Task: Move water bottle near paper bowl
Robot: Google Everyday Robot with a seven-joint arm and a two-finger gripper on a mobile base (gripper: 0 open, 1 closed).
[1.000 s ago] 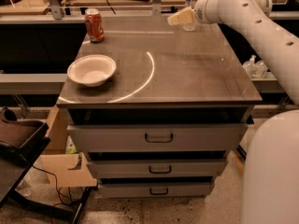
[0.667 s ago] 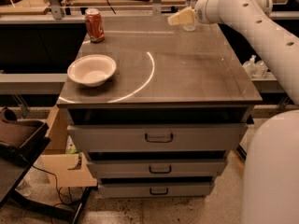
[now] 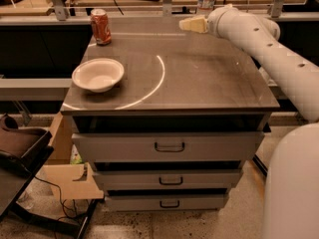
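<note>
The water bottle [image 3: 205, 0] is clear plastic with a white-and-red label band. It stands at the back edge of the cabinet top, to the right of centre, and my arm hides its lower part. The paper bowl [image 3: 98, 74] is white and shallow. It sits near the front left of the top. My gripper [image 3: 192, 24] is a cream-coloured tip on the white arm. It hovers just in front of and slightly left of the bottle, pointing left. The bowl is far to its left and nearer the camera.
An orange-red soda can [image 3: 100, 27] stands at the back left of the grey cabinet top [image 3: 199, 78]. The cabinet has three drawers [image 3: 169, 147]. My white arm crosses the right side. A dark chair [image 3: 17, 148] and cardboard [image 3: 70, 178] are at the lower left.
</note>
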